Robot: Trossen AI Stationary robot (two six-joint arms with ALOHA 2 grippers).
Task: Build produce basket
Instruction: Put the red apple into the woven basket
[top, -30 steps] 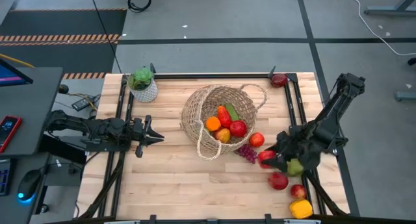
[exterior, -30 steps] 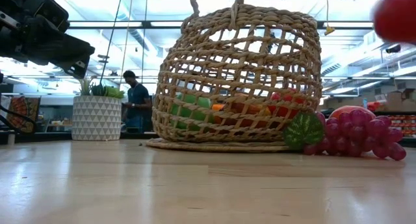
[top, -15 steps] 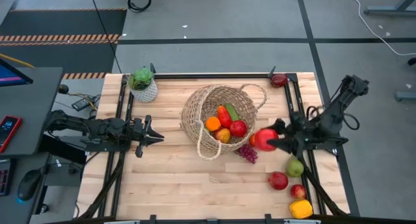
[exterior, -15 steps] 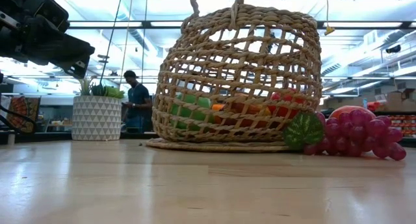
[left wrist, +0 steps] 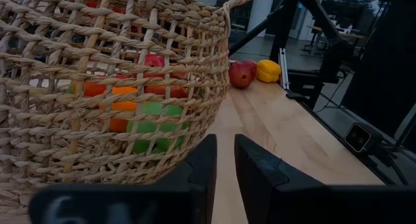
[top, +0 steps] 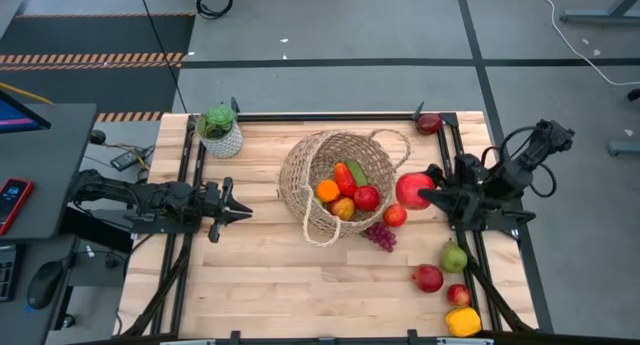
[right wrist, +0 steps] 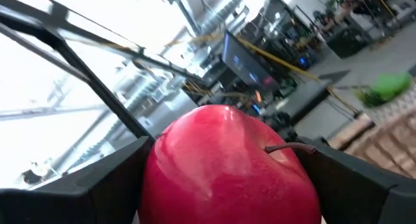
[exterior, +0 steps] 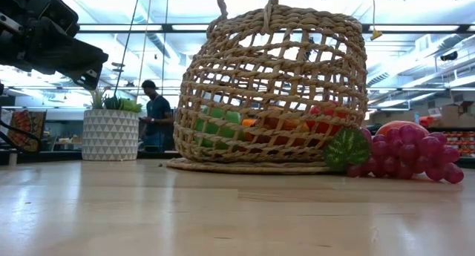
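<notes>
At 9 o'clock on the table, left gripper (top: 238, 213): fingers slightly apart, nothing held, parked low w/ tips aimed at the basket, apparently waiting its turn. At 11 o'clock, white pot w/ green plant (top: 220, 129), not part of the job. Centre, slightly toward 12: basket (top: 300, 170), large round tan wicker, open weave, loop handles, standing upright on its base, mouth facing up. Contents: orange (top: 327, 190), long red piece, poss. pepper (top: 344, 177), green item behind it, yellowish fruit (top: 343, 208), red apple (top: 366, 197). Just outside the basket at 4 o'clock: small red apple (top: 395, 215) and purple grapes (top: 380, 235), both on the wood beside the rim. At 3 o'clock, right gripper (top: 425, 190): jaws spread wide around a big glossy red apple (top: 411, 190), stem showing in the wrist view, carried above the table just beside the basket rim; judged mid-delivery, release not yet made. At 5 o'clock, still to load: green pear-like fruit (top: 454, 257), red apple (top: 428, 278), smaller red fruit (top: 459, 294), yellow pepper (top: 462, 321). At 1 o'clock, dark red fruit (top: 429, 122) on the table edge. Task approx. half done.
</notes>
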